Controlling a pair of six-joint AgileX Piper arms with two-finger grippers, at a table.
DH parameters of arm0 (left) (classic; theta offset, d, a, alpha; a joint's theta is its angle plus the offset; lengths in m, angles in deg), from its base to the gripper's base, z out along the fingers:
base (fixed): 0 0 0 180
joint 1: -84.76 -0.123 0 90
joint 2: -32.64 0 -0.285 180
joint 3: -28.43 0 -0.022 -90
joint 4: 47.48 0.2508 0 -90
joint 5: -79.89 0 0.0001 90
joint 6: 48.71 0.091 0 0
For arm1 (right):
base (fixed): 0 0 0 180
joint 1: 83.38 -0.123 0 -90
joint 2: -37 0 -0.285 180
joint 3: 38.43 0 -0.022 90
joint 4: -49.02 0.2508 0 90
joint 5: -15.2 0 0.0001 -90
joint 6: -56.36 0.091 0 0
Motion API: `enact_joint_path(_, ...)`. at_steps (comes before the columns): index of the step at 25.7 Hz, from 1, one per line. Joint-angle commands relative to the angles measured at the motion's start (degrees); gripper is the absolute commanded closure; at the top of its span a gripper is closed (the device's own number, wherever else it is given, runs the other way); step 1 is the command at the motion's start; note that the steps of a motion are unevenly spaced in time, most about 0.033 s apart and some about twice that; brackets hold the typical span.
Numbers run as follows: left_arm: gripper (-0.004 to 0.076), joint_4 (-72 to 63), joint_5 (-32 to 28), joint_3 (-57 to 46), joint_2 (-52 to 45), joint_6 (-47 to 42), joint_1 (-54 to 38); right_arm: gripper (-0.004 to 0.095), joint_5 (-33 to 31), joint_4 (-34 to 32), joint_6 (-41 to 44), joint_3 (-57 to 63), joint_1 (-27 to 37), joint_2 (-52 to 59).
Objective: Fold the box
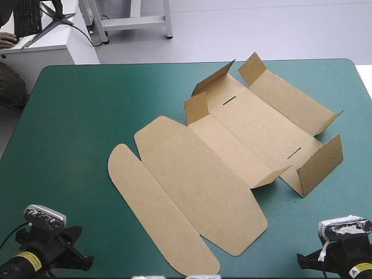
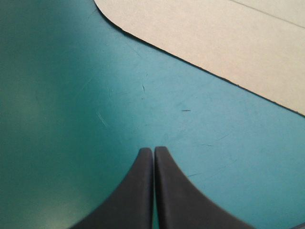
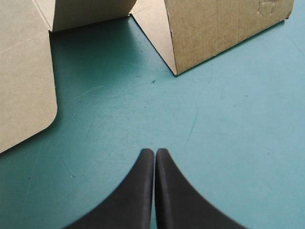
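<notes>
At ctr, teal-green cover (image 1: 75, 116): brown box (image 1: 197, 174), mostly flat

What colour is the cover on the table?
The table's cover is plain teal-green, around the cut brown board box; the high view shows it best.

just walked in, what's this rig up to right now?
Nothing is being handled. The brown box lies mostly flat on the teal-green cover, with a few flaps raised at its far right end. The left gripper and right gripper are both shut, over bare cover by the table's near edge, touching no board.
</notes>
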Motion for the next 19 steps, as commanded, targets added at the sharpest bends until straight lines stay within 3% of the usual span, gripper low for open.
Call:
enact_joint_path(1,0.0733,0.0,-3.1,1.4,0.7,-0.6,0.1,0.0913,3.5,0.6,-0.3,-1.3,-0.2,-0.9)
enact_joint_path(9,0.0733,0.0,-3.1,1.4,0.7,-0.6,0.1,0.0913,3.1,0.6,-0.1,-1.4,-0.2,-1.2)
enact_joint_path(19,0.0733,0.0,-3.1,1.4,0.7,-0.6,0.1,0.0913,0.1,0.9,9.1,-9.5,-0.2,-10.5)
